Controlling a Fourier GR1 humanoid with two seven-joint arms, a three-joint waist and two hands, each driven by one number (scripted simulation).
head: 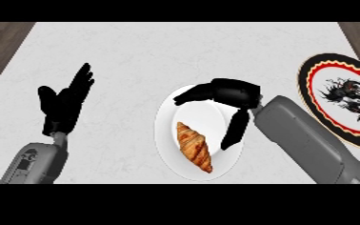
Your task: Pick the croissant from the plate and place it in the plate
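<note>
croissant (194, 146): one, on the white plate (211, 117), toward its 6 o'clock rim
handling: probably light, flaky, crushable; take it across the thick middle
right hand (228, 95): above the white plate's 12 o'clock edge, fingers spread, holding nothing
left hand (65, 102): resting open at 9 o'clock on the desk (141, 52)
plates: two; patterned plate (337, 95) at 3 o'clock

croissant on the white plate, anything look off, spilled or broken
Nothing stands out. The croissant lies whole on the white plate, slanted, with no crumbs showing on the counter. The right hand hovers over the plate's upper edge, not yet holding it. The patterned plate at the right edge is bare.
</note>
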